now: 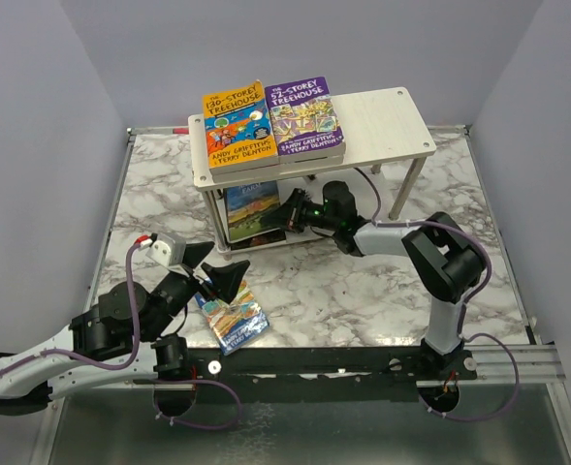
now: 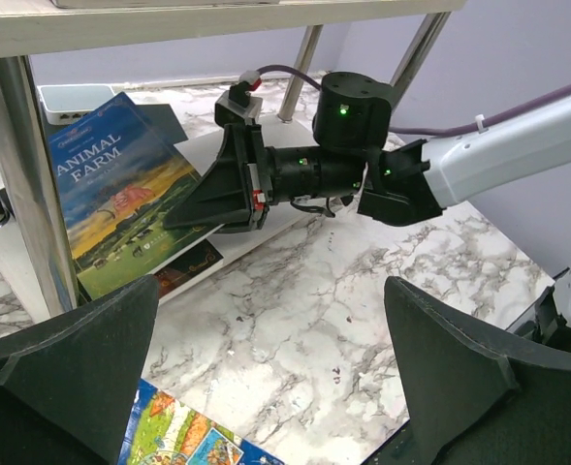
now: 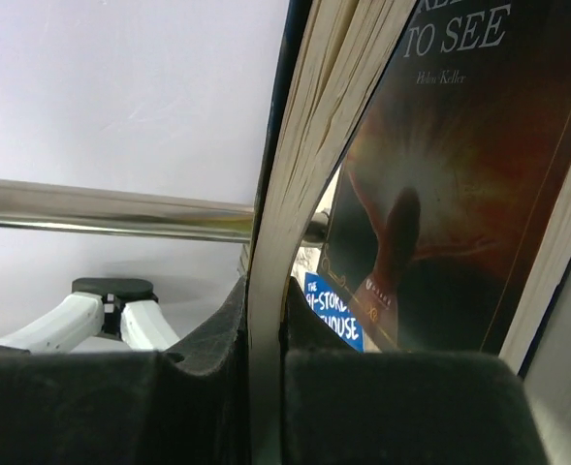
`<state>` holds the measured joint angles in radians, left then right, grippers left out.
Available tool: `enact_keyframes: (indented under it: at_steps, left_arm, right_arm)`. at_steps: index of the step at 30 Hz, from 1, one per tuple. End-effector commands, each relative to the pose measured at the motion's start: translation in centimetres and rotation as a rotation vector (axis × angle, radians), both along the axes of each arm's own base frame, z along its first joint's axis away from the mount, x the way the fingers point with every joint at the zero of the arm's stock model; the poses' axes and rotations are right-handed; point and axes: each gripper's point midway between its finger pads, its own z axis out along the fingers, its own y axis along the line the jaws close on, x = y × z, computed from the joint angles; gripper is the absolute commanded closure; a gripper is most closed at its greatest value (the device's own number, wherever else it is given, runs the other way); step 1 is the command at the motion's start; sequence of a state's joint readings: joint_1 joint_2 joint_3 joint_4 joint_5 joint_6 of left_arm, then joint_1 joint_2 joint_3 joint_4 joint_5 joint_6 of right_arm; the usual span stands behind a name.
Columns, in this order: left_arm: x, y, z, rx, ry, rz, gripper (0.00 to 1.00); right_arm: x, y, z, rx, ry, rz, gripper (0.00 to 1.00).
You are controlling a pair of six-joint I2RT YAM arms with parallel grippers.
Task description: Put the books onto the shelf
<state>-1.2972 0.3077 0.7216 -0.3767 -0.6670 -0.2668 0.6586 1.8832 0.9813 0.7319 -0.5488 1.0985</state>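
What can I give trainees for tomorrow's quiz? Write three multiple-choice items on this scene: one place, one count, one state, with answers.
1. The blue book lies: A on the shelf's top board; B on the floor; C on the table.
2. Books on the top board: A one; B two; C four.
3. The right gripper is: A shut on a book; B wide open; C out of view.

Answers: C, it lies flat on the marble by the arm bases. B, an orange book and a purple book lie side by side. A, page edges sit clamped between its fingers.
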Motion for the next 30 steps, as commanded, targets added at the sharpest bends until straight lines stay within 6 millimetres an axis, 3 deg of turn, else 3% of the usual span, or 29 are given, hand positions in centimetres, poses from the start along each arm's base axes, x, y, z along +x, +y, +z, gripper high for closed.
enact_keyframes:
  at_steps: [1,16,20,27,30]
  left_arm:
    - [0.3,0.1,-0.8,0.042,-0.004,0.019,0.01]
    - [0.4,0.2,-0.7,0.038,-0.006,0.021,0.01]
    - [0.4,0.3,-0.7,0.040,-0.007,0.021,0.01]
    - [0.3,0.4,-0.6,0.035,-0.008,0.021,0.01]
    - [0.4,0.4,-0.6,0.035,-0.008,0.022,0.01]
  right_arm:
    - [0.2,1.5,1.3,0.033,-0.078,0.048,0.99]
    - [-0.4,2.4,-2.7,-0.067,-0.016,0.113,0.98]
    - [-0.4,2.4,-3.2,-0.094,-0.011,0.109,0.85]
    - [-0.3,2.1,-3.4,-0.122,-0.005,0.088,0.51]
    - [-0.3,1.7,-3.3,-0.136,-0.010,0.072,0.44]
